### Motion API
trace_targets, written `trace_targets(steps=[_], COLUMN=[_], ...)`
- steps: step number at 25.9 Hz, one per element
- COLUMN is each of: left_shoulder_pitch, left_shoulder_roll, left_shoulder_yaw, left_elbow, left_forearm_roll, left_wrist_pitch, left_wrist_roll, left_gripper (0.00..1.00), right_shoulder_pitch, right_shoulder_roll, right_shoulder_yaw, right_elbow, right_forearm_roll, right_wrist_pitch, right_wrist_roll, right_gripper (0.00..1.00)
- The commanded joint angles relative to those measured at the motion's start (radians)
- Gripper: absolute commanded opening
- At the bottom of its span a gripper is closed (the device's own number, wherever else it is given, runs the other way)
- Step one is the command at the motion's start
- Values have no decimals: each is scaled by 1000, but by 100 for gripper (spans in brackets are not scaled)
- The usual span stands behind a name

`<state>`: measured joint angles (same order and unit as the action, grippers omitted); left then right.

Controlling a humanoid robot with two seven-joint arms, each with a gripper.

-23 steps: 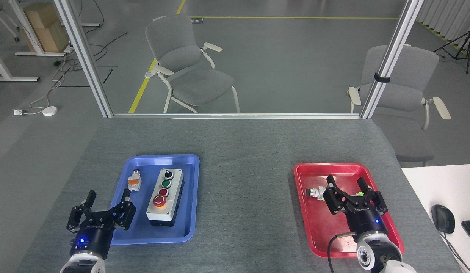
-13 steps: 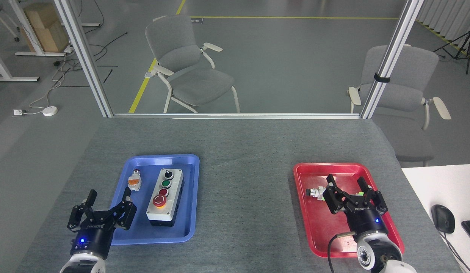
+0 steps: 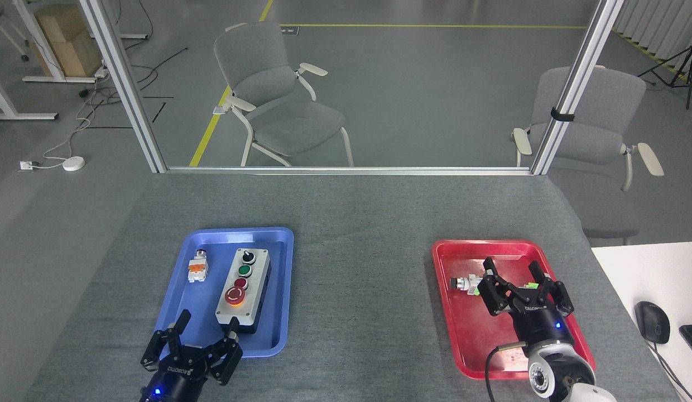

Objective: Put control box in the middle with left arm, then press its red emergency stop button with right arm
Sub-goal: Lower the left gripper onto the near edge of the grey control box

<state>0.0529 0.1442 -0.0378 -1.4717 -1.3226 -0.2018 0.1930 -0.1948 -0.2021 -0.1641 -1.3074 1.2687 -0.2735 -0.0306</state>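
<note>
The control box (image 3: 244, 291) lies lengthwise in the blue tray (image 3: 181, 287), pale grey face up, with a black knob, a green button and a small red button in a row. Its red emergency stop button (image 3: 235, 296) sits at the near end. My left gripper (image 3: 206, 325) is open just in front of the box's near end, over the tray's front rim, holding nothing. My right gripper (image 3: 513, 270) is open above the red tray (image 3: 469, 335), far right of the box. The grey felt middle (image 3: 360, 290) of the table lies between the trays.
A small loose push-button with an orange body (image 3: 198, 267) lies in the blue tray left of the box. A small metal part (image 3: 464, 283) lies in the red tray by my right gripper. A white desk with a mouse (image 3: 652, 321) adjoins at right.
My left gripper has moved right and toward me, from beside the tray's left edge to just in front of the box's near end. The right gripper has barely shifted.
</note>
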Motion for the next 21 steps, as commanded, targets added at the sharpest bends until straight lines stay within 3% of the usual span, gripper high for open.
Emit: trace_targets(steps=[1, 7, 21], left_shoulder_pitch=[-19, -104, -205], left_shoulder_roll=[-8, -31, -57], left_shoulder_yaw=[-74, -90, -80], left_elbow=[31, 139, 261], left_forearm_roll=[-89, -98, -83], left_wrist_pitch=[96, 128, 165], left_wrist_roll=[-53, -161, -262], left_gripper=[99, 99, 99], right_shoulder_pitch=[2, 8, 8], right_shoulder_roll=[0, -2, -2], right_shoulder_yaw=[0, 0, 0], right_elbow=[0, 0, 0], right_forearm_roll=[0, 0, 0], right_wrist_pitch=[0, 0, 0], right_wrist_roll=[0, 0, 0], right_gripper=[100, 100, 100])
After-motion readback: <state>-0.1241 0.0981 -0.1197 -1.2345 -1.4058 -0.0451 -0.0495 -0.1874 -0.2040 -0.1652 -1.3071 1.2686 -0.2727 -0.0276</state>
